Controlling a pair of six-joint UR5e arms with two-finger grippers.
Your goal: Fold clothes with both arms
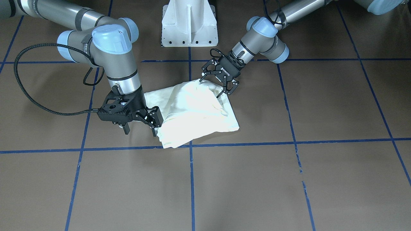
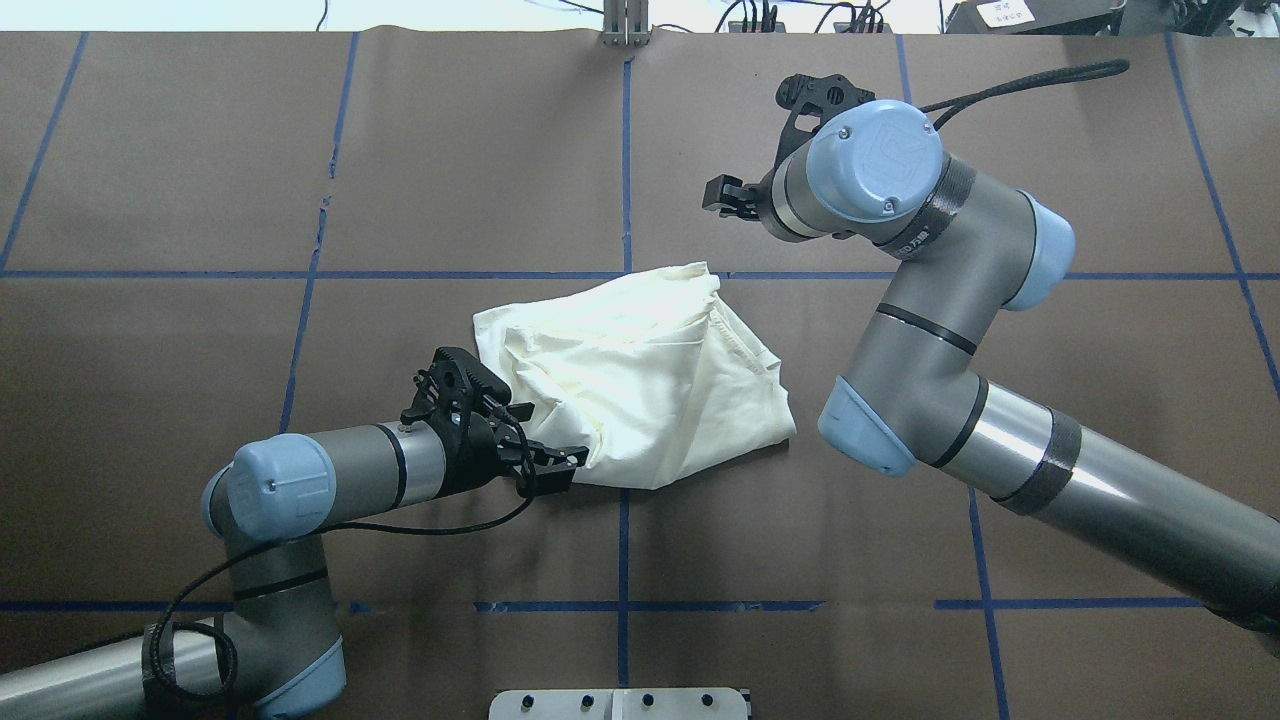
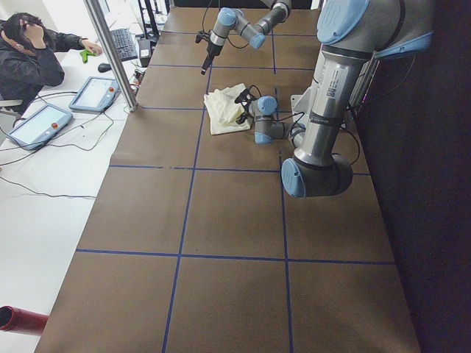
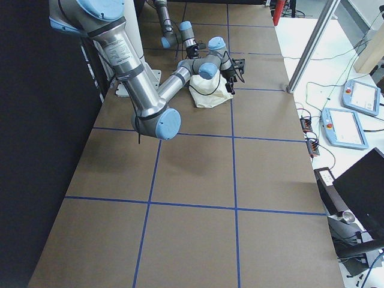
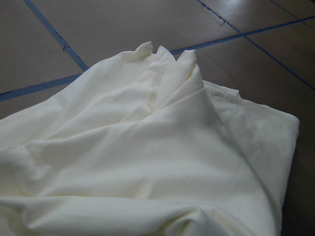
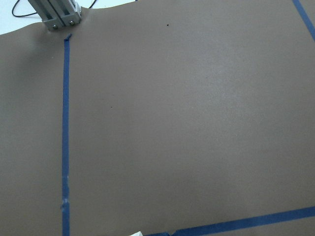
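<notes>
T-shirt [image 2: 640, 380] is lying bunched in a loose cream-white heap at mid-surface [image 2: 450, 170], straddling the centre line of the blue tape [image 2: 624, 180] grid. In the overhead view a stitched hem is showing along its 3 o'clock side, and creases are running up toward its 1 o'clock corner.

Left hand [image 1: 216, 84] is sitting low at the shirt's 8 o'clock in the overhead view. Its fingers are spreading wide, so it's gaping and clamping nothing. One fingertip is lying right against the cloth edge at the shirt's 7 o'clock; I can't tell whether it's actually touching. The left wrist view is filling mostly with wrinkled cloth, with tape lines crossing behind at 12 o'clock.

Right hand [image 1: 141, 128] is hanging over the surface at the shirt's 1 o'clock in the overhead view, apart from the cloth there. Its fingers are standing well apart, so it's also gaping and carrying nothing. The right wrist view is looking at bare brown surface and tape, with only a sliver of cloth peeking in at its 6 o'clock edge.

White pedestal [image 1: 189, 25] is standing at 12 o'clock in the front-facing view, between the two arms. An operator [image 3: 29, 59] is sitting at a side desk, at 10 o'clock in the left exterior view.
</notes>
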